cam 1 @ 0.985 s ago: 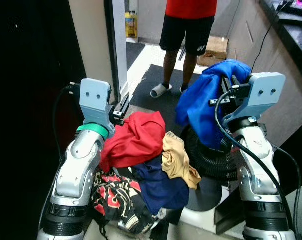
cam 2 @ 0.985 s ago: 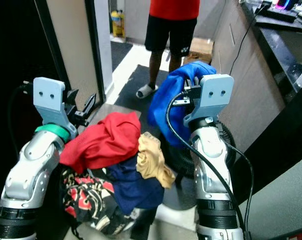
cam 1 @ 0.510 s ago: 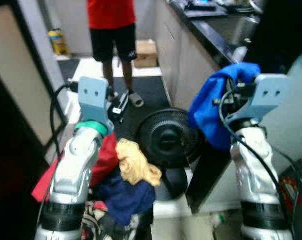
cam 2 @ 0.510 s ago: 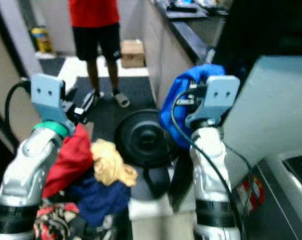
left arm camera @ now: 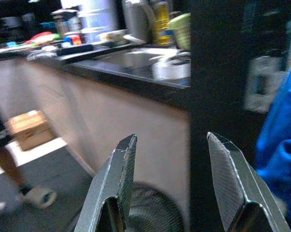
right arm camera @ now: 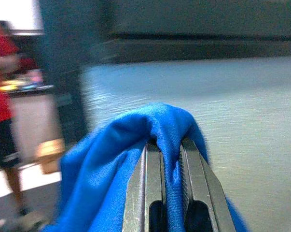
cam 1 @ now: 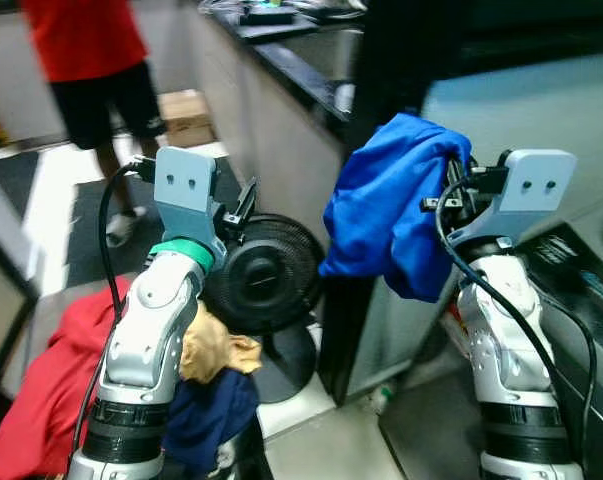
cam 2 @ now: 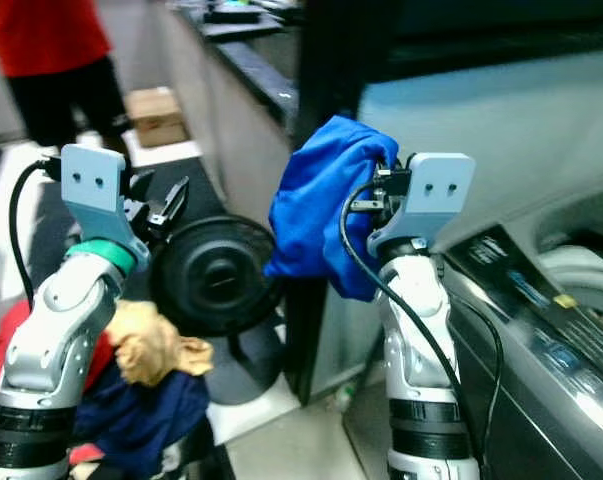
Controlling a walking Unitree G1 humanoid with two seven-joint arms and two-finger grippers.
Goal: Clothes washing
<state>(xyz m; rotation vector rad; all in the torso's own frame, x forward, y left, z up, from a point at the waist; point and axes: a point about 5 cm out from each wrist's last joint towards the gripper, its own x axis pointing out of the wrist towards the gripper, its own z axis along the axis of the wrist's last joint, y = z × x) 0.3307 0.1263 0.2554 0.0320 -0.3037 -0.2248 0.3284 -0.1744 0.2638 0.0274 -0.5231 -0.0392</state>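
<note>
Laundry pile: lying on the floor at the lower left beside the left arm, with a red garment (cam 1: 41,400) outermost, a tan garment (cam 1: 209,348) bunched above a dark blue garment (cam 1: 206,415).
Left end effector (cam 1: 243,207): hanging raised in front of the fan, fingers (left arm camera: 117,181) spread wide apart, gripping nothing.
Right end effector (right arm camera: 169,169): holding up at chest height, fingers pressed together, pinching a fold of the blue garment (cam 1: 391,215).
Blue garment: draping down from the right end effector in a loose bundle, hanging clear of the floor, in front of a dark vertical post.
Washing machine (cam 2: 541,330): standing at the right, just beside the right arm, grey top partly showing.
Fan (cam 1: 266,280): standing on the floor between the two arms, black round grille facing the camera.
Surface (cam 1: 301,75): running away along the wall, dark top carrying blurred items.
Person (cam 1: 96,70): standing far left in a red shirt and black shorts.
Cardboard box (cam 1: 186,112): sitting on the floor near the person.
</note>
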